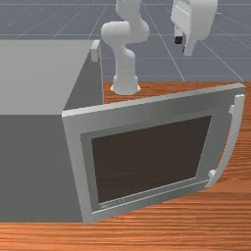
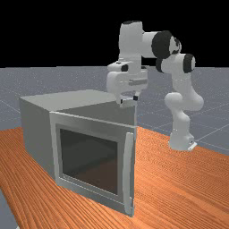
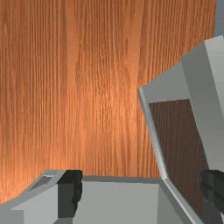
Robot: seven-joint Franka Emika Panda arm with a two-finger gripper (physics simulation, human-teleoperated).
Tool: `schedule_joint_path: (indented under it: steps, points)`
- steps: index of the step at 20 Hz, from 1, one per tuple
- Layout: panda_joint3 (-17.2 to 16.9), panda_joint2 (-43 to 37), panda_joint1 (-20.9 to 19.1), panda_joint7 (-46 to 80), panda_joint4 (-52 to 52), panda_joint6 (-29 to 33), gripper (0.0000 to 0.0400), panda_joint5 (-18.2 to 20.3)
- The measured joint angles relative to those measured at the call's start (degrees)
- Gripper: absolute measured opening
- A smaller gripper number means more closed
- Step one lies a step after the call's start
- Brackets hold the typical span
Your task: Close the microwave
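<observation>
Wrist view: gripper [image 3: 141,192] wide and empty, probably since closing needs a push, not a grasp, with the swung-out door [image 2: 89,156] below it, then the microwave body [image 2: 36,134] carrying that door's hinge, worktop [image 2: 179,179] underneath.

From here I see my desk [image 1: 171,220], made of orange-brown wood with thin dark lines in it. The big grey microwave [image 1: 32,169] sits right on it, at the front view's left, with its door [image 1: 147,105] open over the wood. My arm's white foot [image 1: 125,84] stands on the desk too, near the far edge.
</observation>
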Motion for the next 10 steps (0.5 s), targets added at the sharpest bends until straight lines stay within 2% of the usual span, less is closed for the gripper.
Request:
schedule_joint_path:
  steps: [2, 5, 6, 8, 10]
  points:
    - [-0.2, 5.5, 0.5, 2.1, 9.0, -4.7, 0.04, 0.0]
    - [0.4, 11.4, 4.0, 5.9, 19.1, -8.9, 0.04, -0.6]
    - [0.6, 9.6, 4.4, 6.0, 15.1, -6.4, 0.04, -0.7]
    - [0.9, 13.6, 6.3, 7.6, 21.9, -9.3, 0.04, -0.9]
    - [0.9, 13.6, 6.4, 7.6, 21.9, -9.4, 0.04, -0.9]
